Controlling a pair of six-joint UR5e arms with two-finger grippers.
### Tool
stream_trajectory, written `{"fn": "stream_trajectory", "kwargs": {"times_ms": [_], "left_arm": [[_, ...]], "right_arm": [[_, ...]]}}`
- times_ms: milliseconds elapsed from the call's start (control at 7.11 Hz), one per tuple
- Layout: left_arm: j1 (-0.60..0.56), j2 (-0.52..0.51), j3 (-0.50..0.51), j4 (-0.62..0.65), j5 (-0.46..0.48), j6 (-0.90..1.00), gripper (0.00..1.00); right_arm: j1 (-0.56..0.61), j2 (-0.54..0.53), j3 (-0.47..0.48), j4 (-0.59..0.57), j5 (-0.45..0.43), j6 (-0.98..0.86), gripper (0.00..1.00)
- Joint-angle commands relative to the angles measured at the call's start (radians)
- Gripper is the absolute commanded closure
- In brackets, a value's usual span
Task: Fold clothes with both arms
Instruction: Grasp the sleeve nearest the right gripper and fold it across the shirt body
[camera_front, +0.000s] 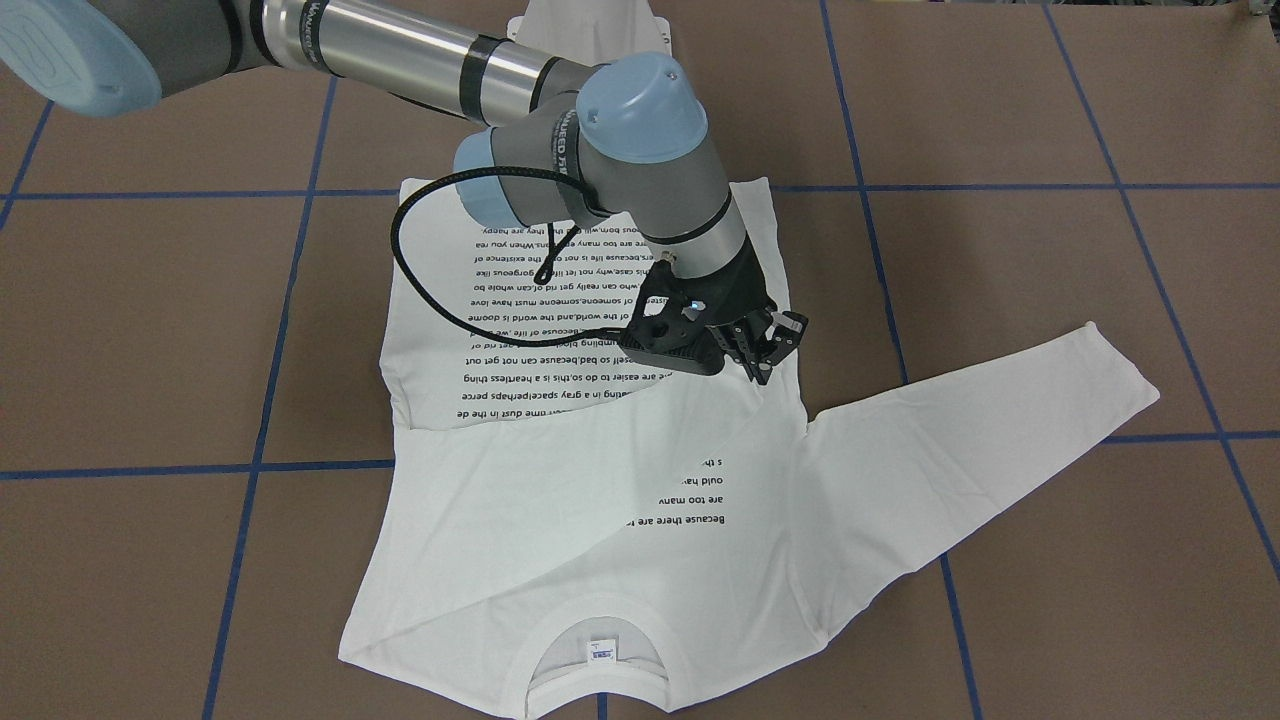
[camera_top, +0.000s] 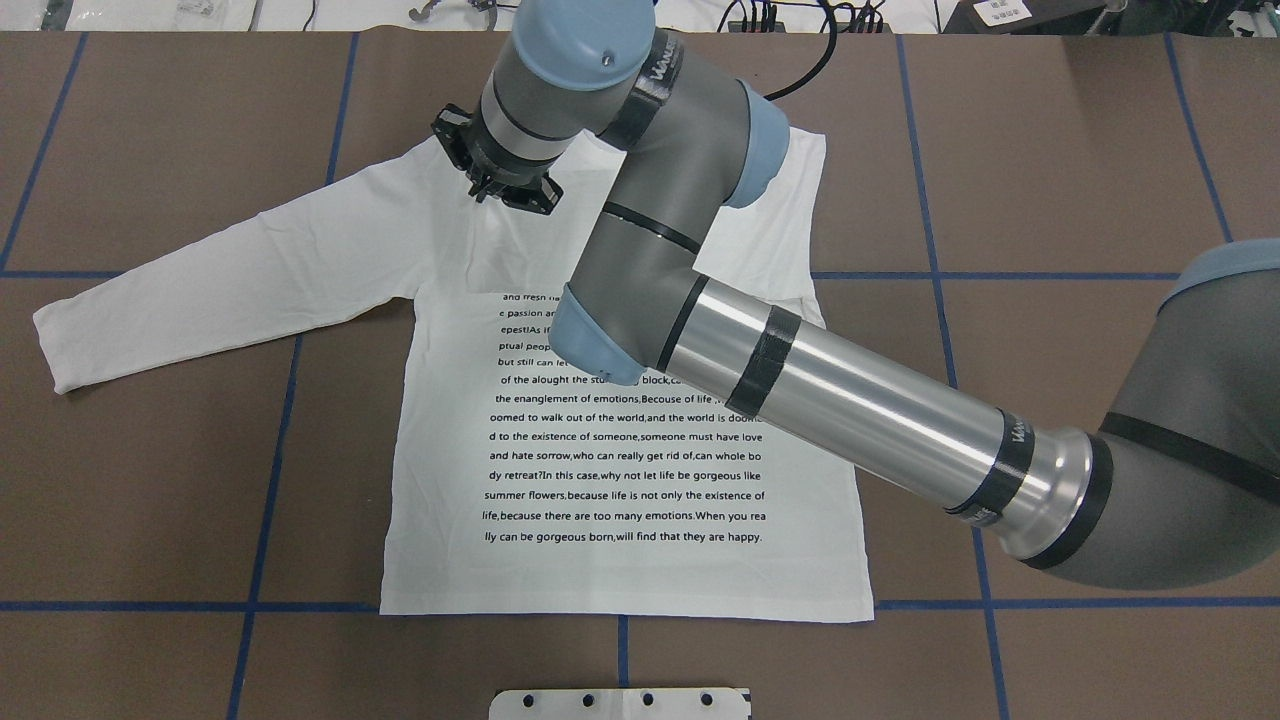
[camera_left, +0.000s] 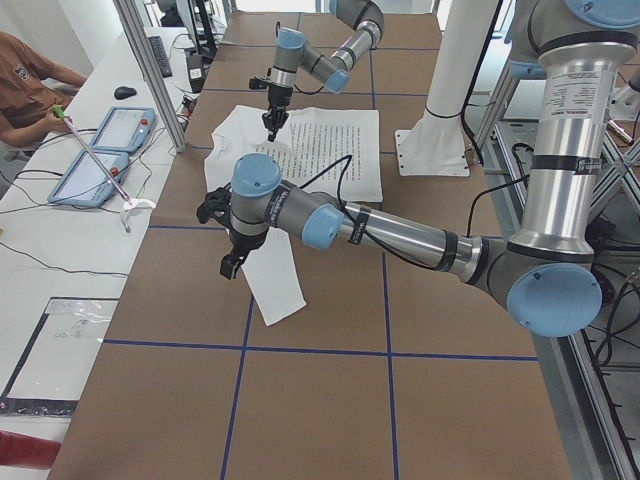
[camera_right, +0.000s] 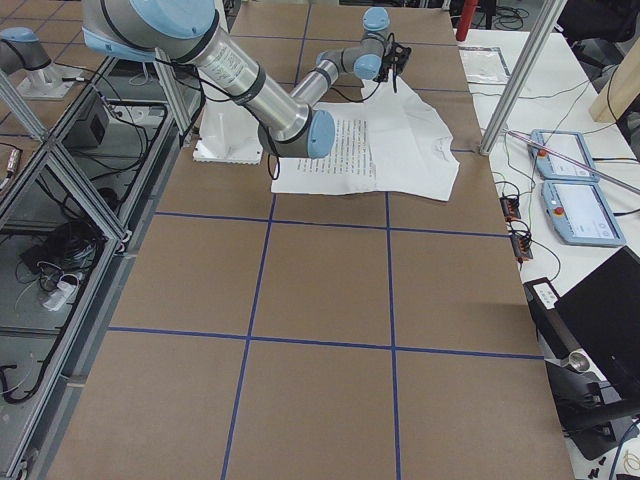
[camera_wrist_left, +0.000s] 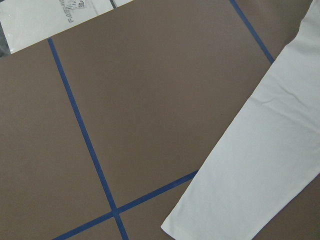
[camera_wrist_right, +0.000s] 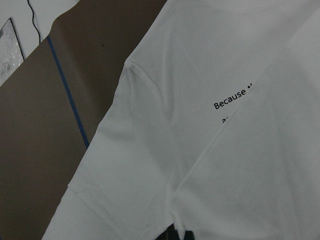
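T-shirt (camera_top: 440, 520) lies flat, print side up, on the brown table (camera_top: 1050, 150), which is marked with blue tape lines (camera_top: 1050, 275). The hem is toward the robot. The ribbed collar (camera_front: 600, 604) and neck tag (camera_front: 601, 650) are at the far edge.

The sleeve on the robot's right, the folded sleeve (camera_front: 520, 490), is laid diagonally across the chest and covers the upper lines of print. The other sleeve, the spread sleeve (camera_top: 230, 290), lies straight out toward the robot's left, flat on the table.

Right arm (camera_top: 830, 400) reaches across the shirt body. Right gripper (camera_front: 763, 375) points down at the end of the folded sleeve, near the far shoulder seam. Its jaws look drawn together. In the right wrist view the cloth creases run in to a single point at the dark fingertips, which reads as a pinch on the sleeve fabric. The tips are well above the table.

Left arm (camera_left: 400, 235) is stretched high over the table. Left gripper (camera_left: 230, 268) points down near the cuff end of the spread sleeve. It shows only in the left view. Its jaws are open, but I cannot tell whether it is over the sleeve or just beside it. The left wrist view shows the cuff, bare table and a tape crossing, with no fingers in frame.

The white pedestal base (camera_top: 620, 703) is at the near table edge.
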Motion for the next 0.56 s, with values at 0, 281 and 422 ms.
{"fn": "stream_trajectory", "kwargs": {"times_ms": [0, 281, 422], "left_arm": [[0.000, 0.000, 0.001, 0.002, 0.000, 0.000, 0.00], [0.002, -0.001, -0.002, -0.002, 0.000, 0.002, 0.00], [0.002, 0.002, -0.005, 0.000, -0.025, -0.005, 0.00]], "right_arm": [[-0.016, 0.005, -0.007, 0.004, -0.041, 0.001, 1.00], [-0.019, -0.002, -0.007, 0.004, -0.076, 0.002, 0.98], [-0.021, -0.002, -0.009, 0.004, -0.095, 0.013, 0.57]]}}
